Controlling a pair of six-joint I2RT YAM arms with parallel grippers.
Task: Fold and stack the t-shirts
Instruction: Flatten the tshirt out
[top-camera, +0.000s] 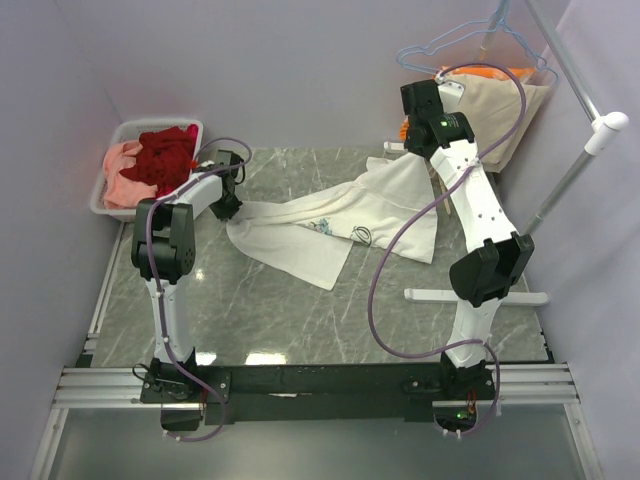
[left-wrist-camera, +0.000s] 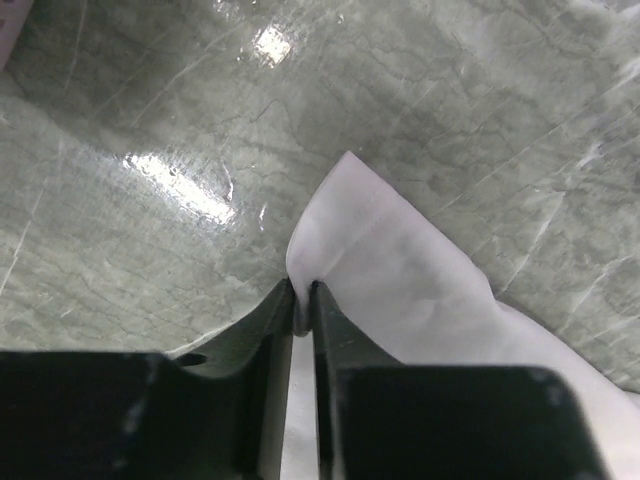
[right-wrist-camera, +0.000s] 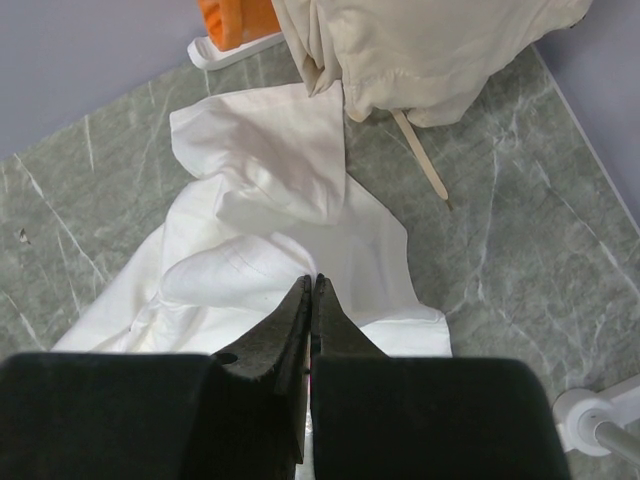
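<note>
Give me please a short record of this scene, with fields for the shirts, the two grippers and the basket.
white t-shirt: lying crumpled on the marble table, print facing up
left gripper: shut on the white t-shirt's left edge
right gripper: shut, over the shirt's far right part; whether it grips cloth cannot be told
basket: far left corner, holding a dark red t-shirt and a salmon pink t-shirt, both unfolded
folded stack: none yet

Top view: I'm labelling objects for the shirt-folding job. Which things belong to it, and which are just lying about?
Job: white t-shirt, dark red t-shirt, salmon pink t-shirt.
Lying about: beige cloth, orange cloth, white basket, white rack pole.
</note>
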